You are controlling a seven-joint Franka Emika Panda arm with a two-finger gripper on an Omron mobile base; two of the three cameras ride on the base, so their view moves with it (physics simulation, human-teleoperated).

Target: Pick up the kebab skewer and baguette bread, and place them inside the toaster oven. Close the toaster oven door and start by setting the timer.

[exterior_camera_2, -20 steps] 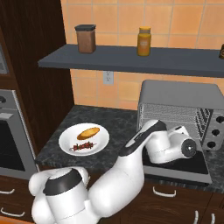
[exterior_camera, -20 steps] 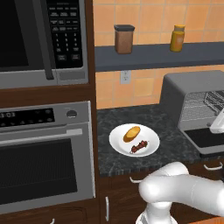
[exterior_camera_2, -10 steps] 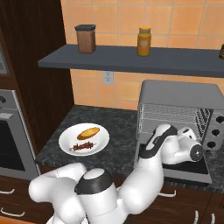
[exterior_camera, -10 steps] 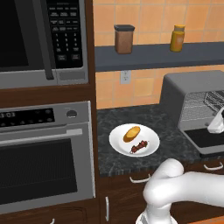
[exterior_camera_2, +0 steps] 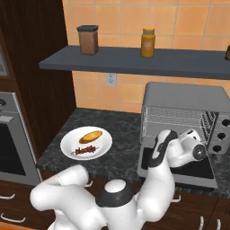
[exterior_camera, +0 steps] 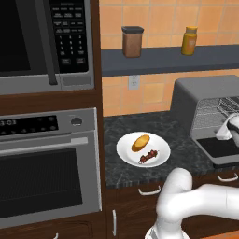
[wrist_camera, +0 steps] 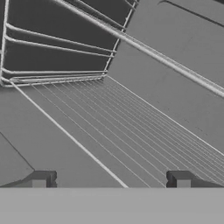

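Note:
A white plate (exterior_camera: pixel 122 151) (exterior_camera_2: pixel 67 144) on the dark counter carries the golden baguette bread (exterior_camera: pixel 140 142) (exterior_camera_2: pixel 90 136) and, in front of it, the kebab skewer (exterior_camera: pixel 148 157) (exterior_camera_2: pixel 85 150). To the right stands the grey toaster oven (exterior_camera: pixel 205 91) (exterior_camera_2: pixel 184 96), whose toaster oven door (exterior_camera: pixel 224 148) (exterior_camera_2: pixel 202 170) lies folded down flat. My gripper (exterior_camera: pixel 225 130) (exterior_camera_2: pixel 191 134) (wrist_camera: pixel 110 180) hovers over that door at the oven's mouth, well right of the plate. It is open, with only the wire rack (wrist_camera: pixel 131 127) showing between its fingertips (wrist_camera: pixel 39 179).
A built-in wall oven (exterior_camera: pixel 46 163) and a black-panelled microwave (exterior_camera: pixel 42 42) fill the left. A grey shelf (exterior_camera_2: pixel 134 60) above the counter holds a brown canister (exterior_camera_2: pixel 88 39) and an orange jar (exterior_camera_2: pixel 148 42). Three knobs (exterior_camera_2: pixel 219 134) run down the toaster oven's right side.
My arm has swung its elbow toward the toaster oven and the hand has shifted slightly at the oven's mouth. Plate, bread and skewer have not moved. The jaws stay open.

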